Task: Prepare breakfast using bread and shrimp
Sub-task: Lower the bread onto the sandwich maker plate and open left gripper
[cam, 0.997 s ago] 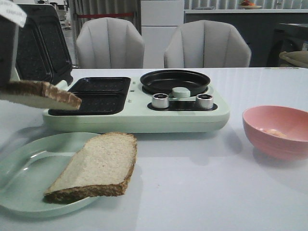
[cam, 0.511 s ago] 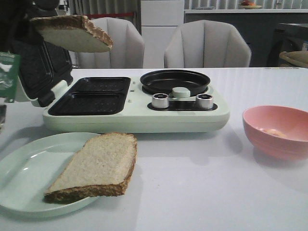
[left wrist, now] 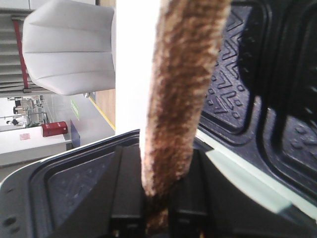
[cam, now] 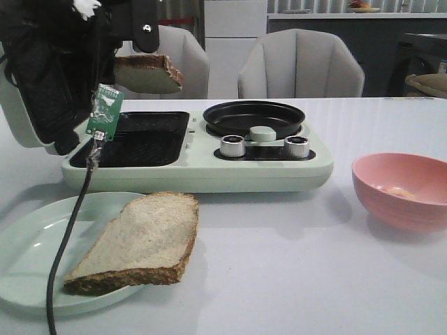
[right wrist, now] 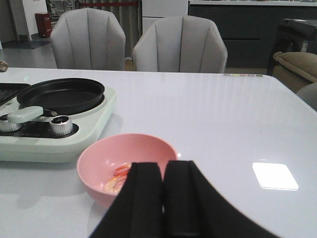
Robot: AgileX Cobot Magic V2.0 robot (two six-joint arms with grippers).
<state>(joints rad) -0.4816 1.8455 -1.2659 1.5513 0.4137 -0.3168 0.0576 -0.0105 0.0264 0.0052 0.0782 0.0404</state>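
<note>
left fingers pinch one bread slice by its crust, held roughly flat above the open sandwich tray, tray just below and ahead | second slice lies on the plate | right fingers pressed together, empty, just in front of the pink bowl holding the shrimp on the bench | left arm nearer the tray

Two grey padded chairs behind white table, dark counter beyond (dim room)
</note>
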